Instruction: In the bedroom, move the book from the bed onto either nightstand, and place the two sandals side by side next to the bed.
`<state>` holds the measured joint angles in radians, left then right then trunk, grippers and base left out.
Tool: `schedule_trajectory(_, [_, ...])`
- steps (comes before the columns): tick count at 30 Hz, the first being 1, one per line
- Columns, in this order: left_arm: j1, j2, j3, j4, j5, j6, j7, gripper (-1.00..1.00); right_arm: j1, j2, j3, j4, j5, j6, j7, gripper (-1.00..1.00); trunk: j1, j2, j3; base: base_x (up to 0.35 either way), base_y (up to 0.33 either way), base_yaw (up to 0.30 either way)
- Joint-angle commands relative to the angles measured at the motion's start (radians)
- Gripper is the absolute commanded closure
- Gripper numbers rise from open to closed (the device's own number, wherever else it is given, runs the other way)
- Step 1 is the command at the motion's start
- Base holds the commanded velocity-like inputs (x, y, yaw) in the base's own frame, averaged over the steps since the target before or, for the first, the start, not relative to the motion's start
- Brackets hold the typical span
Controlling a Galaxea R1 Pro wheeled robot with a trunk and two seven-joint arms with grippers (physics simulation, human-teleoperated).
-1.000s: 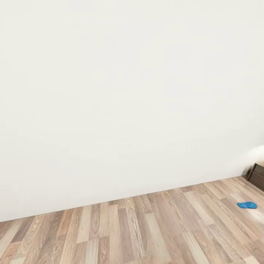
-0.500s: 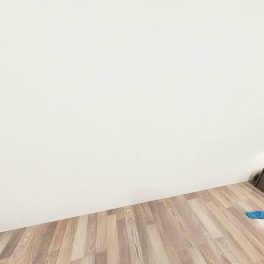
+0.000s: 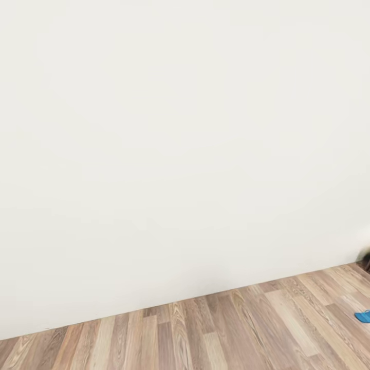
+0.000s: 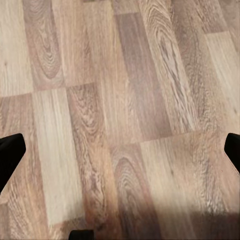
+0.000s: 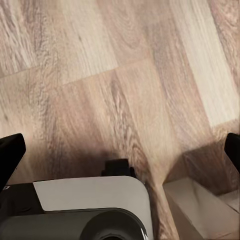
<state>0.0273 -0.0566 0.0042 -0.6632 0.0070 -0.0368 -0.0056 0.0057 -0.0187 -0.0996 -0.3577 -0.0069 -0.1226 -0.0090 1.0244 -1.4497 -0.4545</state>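
Observation:
One bright blue sandal (image 3: 364, 317) lies on the wood-plank floor at the far right edge of the head view, cut off by the frame. The book and the bed are out of view. In the left wrist view my left gripper (image 4: 120, 152) is open over bare planks, its black fingertips (image 4: 10, 156) far apart with nothing between them. My right gripper (image 5: 120, 152) is open too, its fingertips (image 5: 10, 156) spread wide above the floor.
A plain white wall (image 3: 174, 144) takes up most of the head view and meets the floor (image 3: 216, 329) low down. A dark sliver (image 3: 367, 263) shows at the right edge by the wall. My grey-white base (image 5: 90, 200) lies under the right gripper.
The whole head view has shifted: the camera has turned, so the sandal and the dark furniture slid toward the right edge and the floor line sits lower. Nothing itself has moved.

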Motion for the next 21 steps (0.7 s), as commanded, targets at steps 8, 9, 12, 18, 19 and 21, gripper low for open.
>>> schedule_trajectory(8, [0.001,0.0,0.0,-0.001,0.001,-0.002,-0.001,-1.0,0.0,0.0,-0.002,-0.001,-0.001,-0.002,0.0,-1.0,0.001,0.0,-0.001,0.243,-0.032,0.211])
schedule_trajectory(9, [0.001,0.0,0.0,-0.001,0.001,-0.002,-0.001,-1.0,0.0,0.0,-0.002,-0.001,-0.001,-0.002,0.0,-1.0,0.001,0.0,-0.001,0.072,-0.003,0.282])
schedule_trajectory(12, [0.001,0.0,0.0,-0.001,0.001,-0.002,-0.001,-1.0,0.0,0.0,-0.002,-0.001,-0.001,-0.002,0.0,-1.0,0.001,0.0,-0.001,0.027,-0.001,0.288])
schedule_trajectory(18, [0.001,0.0,0.0,-0.001,0.001,-0.002,-0.001,-1.0,0.0,0.0,-0.002,-0.001,-0.001,-0.002,0.0,-1.0,0.001,0.0,-0.001,0.005,0.0,0.29])
schedule_trajectory(19, [0.001,0.0,0.0,-0.001,0.001,-0.002,-0.001,-1.0,0.0,0.0,-0.002,-0.001,-0.001,-0.002,0.0,-1.0,0.001,0.0,-0.001,0.001,0.0,0.291])
schedule_trajectory(21, [0.001,0.0,0.0,-0.001,0.001,-0.002,-0.001,-1.0,0.0,0.0,-0.002,-0.001,-0.001,-0.002,0.0,-1.0,0.001,0.0,-0.001,0.001,0.0,0.291])
